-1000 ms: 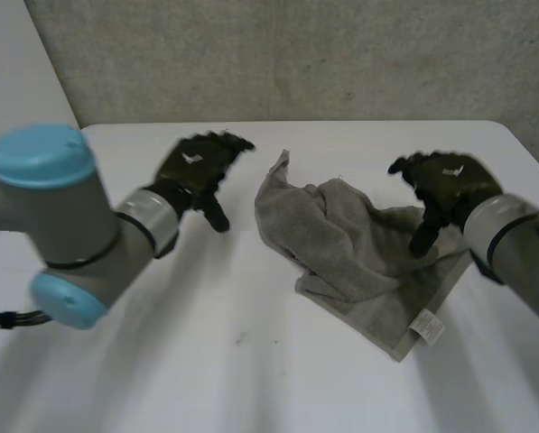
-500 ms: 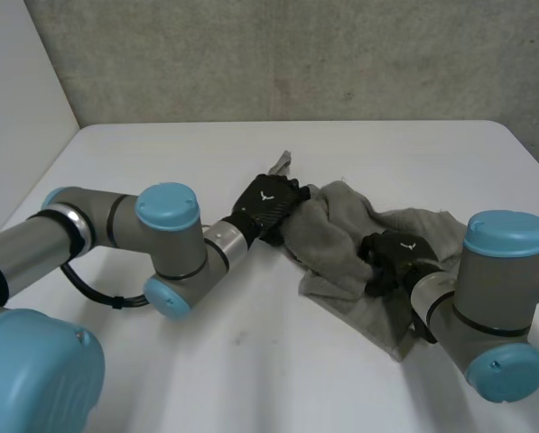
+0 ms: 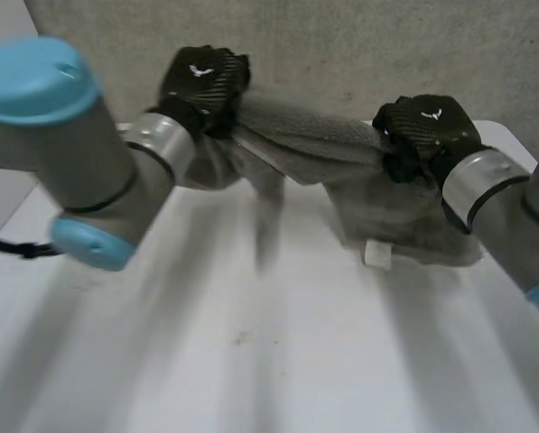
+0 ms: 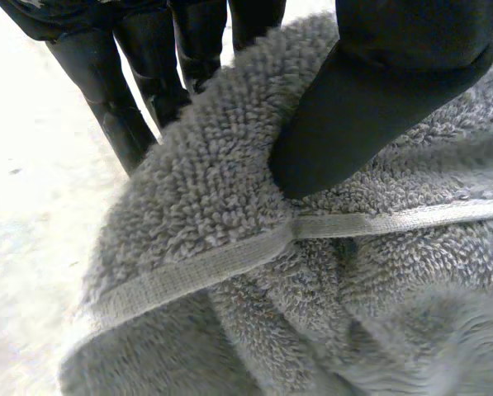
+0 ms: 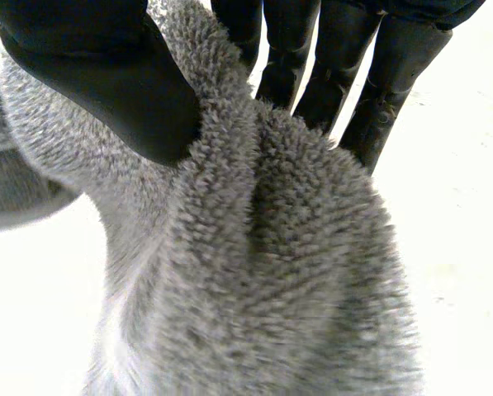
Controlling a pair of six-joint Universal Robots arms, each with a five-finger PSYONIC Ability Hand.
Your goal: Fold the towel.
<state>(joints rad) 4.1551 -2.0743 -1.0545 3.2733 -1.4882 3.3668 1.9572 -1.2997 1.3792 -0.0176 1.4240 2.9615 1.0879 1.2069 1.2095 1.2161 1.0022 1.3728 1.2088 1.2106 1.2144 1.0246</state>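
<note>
**Towel lifted clear, strung between both hands**

Half a second ago the grey towel (image 3: 310, 135) lay crumpled on the white table (image 3: 251, 361) with both hands down on it. Now it is up in the air, stretched between them. The left hand (image 3: 201, 81) holds one end of the top edge and the right hand (image 3: 427, 131) holds the other. The span between them sags a little and the rest hangs in loose folds. A white label (image 3: 376, 254) dangles near the bottom. I can't tell whether the lowest part touches the table.

Seen from the left wrist, the thumb (image 4: 370, 107) clamps the pile against the fingers (image 4: 139, 91), just above the woven hem band (image 4: 205, 268). From the right wrist, thumb and fingers pinch a bunched ridge of cloth rather than a flat corner.

So I'd say the pick-up is done and the lift is shaking the crumple out. No fold has been made yet. With the right side gathered in a bunch, the towel may hang unevenly, and it probably needs spreading before one edge can meet the other.
</note>
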